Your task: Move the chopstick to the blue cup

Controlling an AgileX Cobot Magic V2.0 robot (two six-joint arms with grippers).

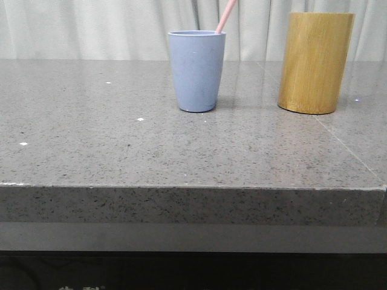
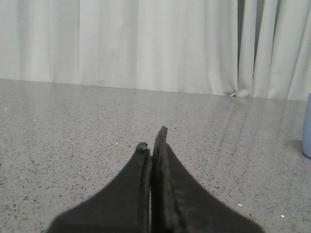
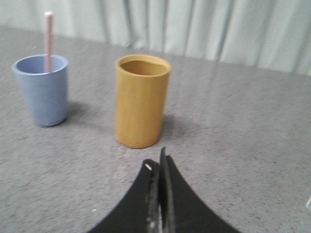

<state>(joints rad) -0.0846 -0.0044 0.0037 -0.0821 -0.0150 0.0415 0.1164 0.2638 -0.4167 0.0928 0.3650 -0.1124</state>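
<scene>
- Pale pink and thin, the chopstick stands in the blue cup, leaning toward the cup's right rim in the front view; its upper end is cut off by the edge of that picture, and its lower part is hidden inside the cup.
- From the right wrist camera the chopstick rises above the blue cup with its tip in sight, though the picture is soft and fine detail is lost.
- Both cups stand upright on the grey speckled table; the bamboo cylinder stands apart from the blue cup, on its right in the front view, with its inside hidden from that angle.
- Left gripper: its dark fingers are pressed together with nothing between them, hovering over bare table; a sliver of the blue cup shows at the picture's edge.
- Right gripper: fingers likewise pressed together and empty, near the bamboo cylinder but not touching it.
</scene>
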